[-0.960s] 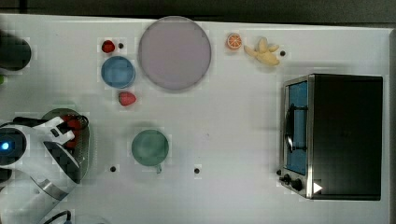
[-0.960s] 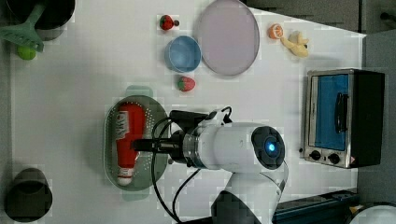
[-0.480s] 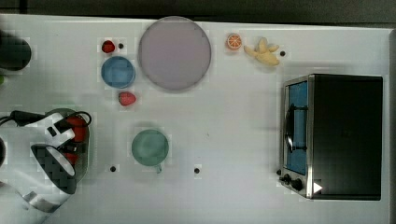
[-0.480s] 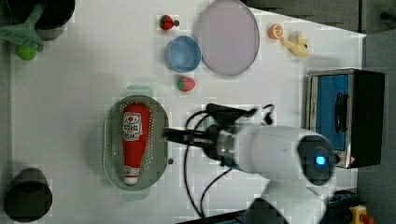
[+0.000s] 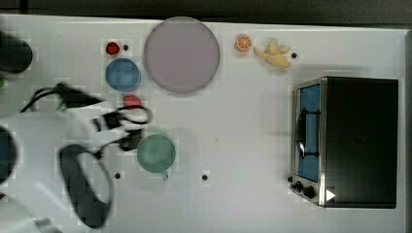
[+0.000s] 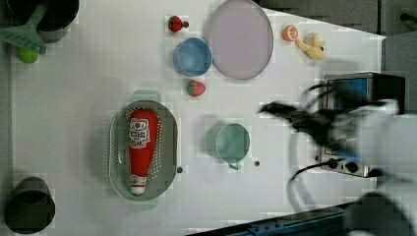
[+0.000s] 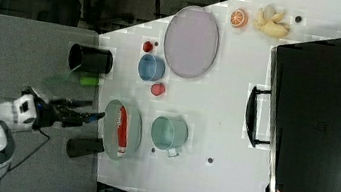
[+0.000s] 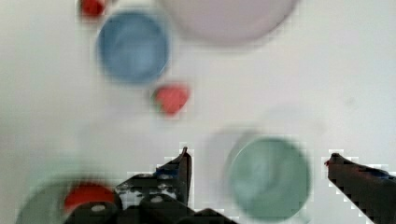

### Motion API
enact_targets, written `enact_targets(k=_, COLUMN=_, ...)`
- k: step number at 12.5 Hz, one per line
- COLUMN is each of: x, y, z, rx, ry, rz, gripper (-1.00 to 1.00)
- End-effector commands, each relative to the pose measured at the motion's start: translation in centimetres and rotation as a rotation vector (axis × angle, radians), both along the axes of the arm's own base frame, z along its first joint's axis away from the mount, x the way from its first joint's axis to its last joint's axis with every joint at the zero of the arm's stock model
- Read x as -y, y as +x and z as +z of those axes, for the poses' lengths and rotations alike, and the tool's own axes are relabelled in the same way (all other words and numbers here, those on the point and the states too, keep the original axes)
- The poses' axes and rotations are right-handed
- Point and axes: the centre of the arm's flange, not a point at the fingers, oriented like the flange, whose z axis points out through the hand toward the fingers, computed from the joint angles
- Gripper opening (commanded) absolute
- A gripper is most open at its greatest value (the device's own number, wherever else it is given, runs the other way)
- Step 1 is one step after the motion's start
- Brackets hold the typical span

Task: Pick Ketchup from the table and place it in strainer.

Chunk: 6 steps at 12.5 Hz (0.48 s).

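Gripper point(image 8: 258, 156): jaws spread wide, nothing between them. In the wrist view the two dark fingertips point(image 8: 183, 161) stand apart with the round green cup point(image 8: 269, 178) showing in the gap below; a red patch of the Ketchup point(image 8: 86, 195) and a pale green rim of the strainer point(image 8: 35, 205) sit blurred beside one finger. A blue bowl point(image 8: 133, 46) and a strawberry-like piece point(image 8: 171, 98) lie further out.

Top view: arm blurred, covering the table point(image 5: 243, 145) at 9 o'clock. Green cup just beside the arm's dark front end. Blue bowl at 11 o'clock from the cup, strawberry piece between them. Large lilac plate point(image 5: 181, 54) at 12 o'clock of the frame; orange slice point(image 5: 243, 42) and banana point(image 5: 275, 53) at 1 o'clock; toaster oven point(image 5: 347, 141) at 3 o'clock.

Left view: Ketchup point(image 6: 139, 147) lies flat inside the strainer point(image 6: 118, 152), lengthwise, cap end toward 6 o'clock, label up. Strainer sits at 9 o'clock from the cup. Gripper point(image 6: 275, 109) blurred, at 3 o'clock from the cup, well apart from the strainer, in front of the oven.

Right view: Ketchup point(image 7: 122, 128) rests in the strainer point(image 7: 111, 128) near the table's edge. Gripper point(image 7: 97, 114) at 9 o'clock from the strainer, tips near its rim; contact cannot be told. Black cup point(image 7: 90, 59) at 11 o'clock.
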Motion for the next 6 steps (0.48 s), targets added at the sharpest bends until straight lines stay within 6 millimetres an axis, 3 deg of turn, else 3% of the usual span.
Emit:
enact_targets(k=1, x=11.2, y=2.6, z=4.9, rx=0.035, ry=0.032, rz=-0.276, gripper=1.0)
enact_targets(k=3, x=15.4, y=2.2, z=6.7, rx=-0.013, ry=0.135, rz=-0.402, gripper=1.0)
enact_targets(k=6, x=20.2, y=2.4, z=9.9, rx=-0.025, ry=0.156, rz=-0.332, gripper=1.0)
